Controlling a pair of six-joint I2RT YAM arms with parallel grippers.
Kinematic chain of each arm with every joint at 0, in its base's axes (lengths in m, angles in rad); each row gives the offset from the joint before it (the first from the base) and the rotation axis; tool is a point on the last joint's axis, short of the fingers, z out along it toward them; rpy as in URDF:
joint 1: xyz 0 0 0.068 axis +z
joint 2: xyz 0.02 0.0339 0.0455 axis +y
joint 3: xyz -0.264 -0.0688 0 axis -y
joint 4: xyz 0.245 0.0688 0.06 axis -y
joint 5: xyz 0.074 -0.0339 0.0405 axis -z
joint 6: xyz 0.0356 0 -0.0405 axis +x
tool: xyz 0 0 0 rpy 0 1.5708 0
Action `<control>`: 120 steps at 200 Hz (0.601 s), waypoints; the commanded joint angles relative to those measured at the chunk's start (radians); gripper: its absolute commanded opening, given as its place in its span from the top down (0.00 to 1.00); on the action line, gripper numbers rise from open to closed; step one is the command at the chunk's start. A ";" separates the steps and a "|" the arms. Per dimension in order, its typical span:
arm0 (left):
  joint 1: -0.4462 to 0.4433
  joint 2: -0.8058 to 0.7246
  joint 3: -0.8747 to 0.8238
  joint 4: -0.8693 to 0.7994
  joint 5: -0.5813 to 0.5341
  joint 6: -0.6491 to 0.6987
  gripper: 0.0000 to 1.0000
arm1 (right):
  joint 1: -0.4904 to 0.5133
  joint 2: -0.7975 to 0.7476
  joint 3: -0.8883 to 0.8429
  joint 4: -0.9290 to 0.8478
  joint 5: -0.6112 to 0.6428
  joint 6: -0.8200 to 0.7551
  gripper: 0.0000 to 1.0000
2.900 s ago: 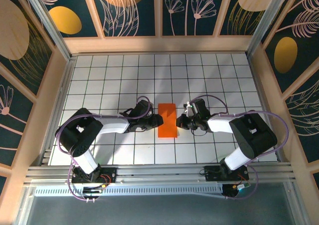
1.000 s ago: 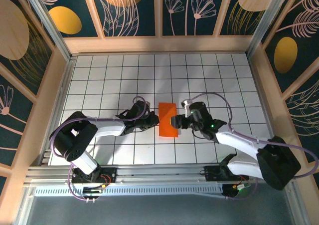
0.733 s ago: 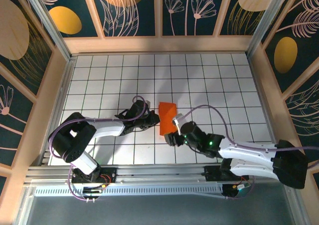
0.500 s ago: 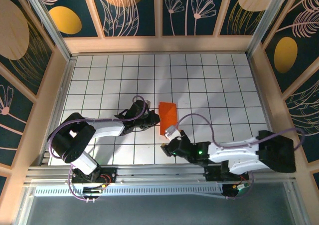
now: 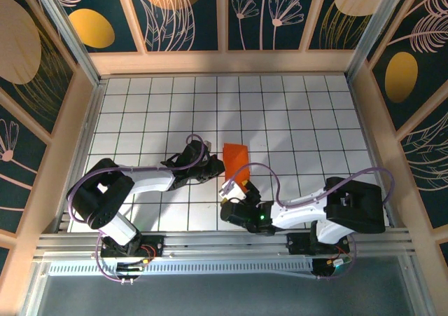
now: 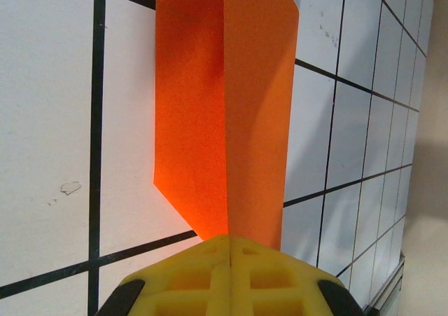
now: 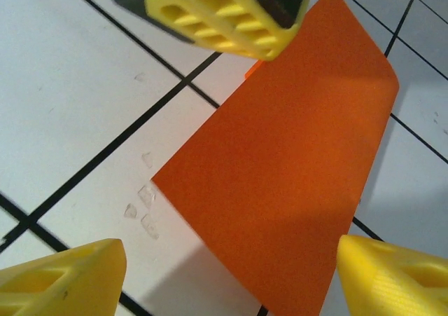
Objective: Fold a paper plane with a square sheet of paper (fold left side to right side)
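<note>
On the tiled table point(image 5: 140, 106), the folded orange sheet of paper point(image 5: 236, 160) lies near the centre, its near end hidden beneath the right gripper point(image 7: 225, 256), which gapes wide and holds nothing. The left gripper point(image 6: 229, 240) pinches its left edge, the finger bases cut off.

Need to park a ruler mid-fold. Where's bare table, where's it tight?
Free: far tiles between back wall and paper; right side between paper and right wall. Crowded: near centre, left end effector and right end effector at the paper.
</note>
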 commanded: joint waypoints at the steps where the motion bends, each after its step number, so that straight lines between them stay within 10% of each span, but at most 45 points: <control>1: -0.005 -0.016 -0.006 0.032 0.017 -0.012 1.00 | -0.022 0.017 0.027 0.066 0.034 -0.053 0.25; 77: -0.003 -0.018 -0.008 0.025 0.012 -0.009 1.00 | -0.065 0.022 0.044 0.140 -0.041 -0.145 0.49; 120: -0.003 -0.022 -0.001 0.006 0.000 0.002 1.00 | -0.075 0.003 0.030 0.126 -0.100 -0.135 0.80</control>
